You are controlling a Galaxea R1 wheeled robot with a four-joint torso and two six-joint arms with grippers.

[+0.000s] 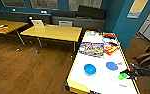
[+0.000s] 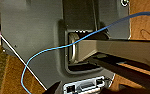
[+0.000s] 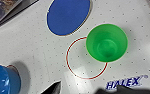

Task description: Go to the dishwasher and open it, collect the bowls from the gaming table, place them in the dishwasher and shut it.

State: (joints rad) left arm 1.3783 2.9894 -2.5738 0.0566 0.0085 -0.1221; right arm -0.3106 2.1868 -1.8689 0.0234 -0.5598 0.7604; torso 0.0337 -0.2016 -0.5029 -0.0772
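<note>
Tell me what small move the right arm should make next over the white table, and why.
Probably lower the right gripper onto the green bowl. The bowl stands upright and free on the gaming table, apart from the blue bowl, and the gripper hovers right by it in the head view.

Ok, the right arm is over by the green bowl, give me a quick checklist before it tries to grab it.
1. Green bowl upright, mouth up: ok.
2. It stands apart from the blue bowl and the blue disc: ok.
3. Right gripper close beside the green bowl, at the table's right edge: ok.
4. Fingers open wide enough for the rim: cannot tell.
5. Green bowl empty inside: ok.
6. White table around the bowl free of clutter; boxes lie farther back: ok.
</note>
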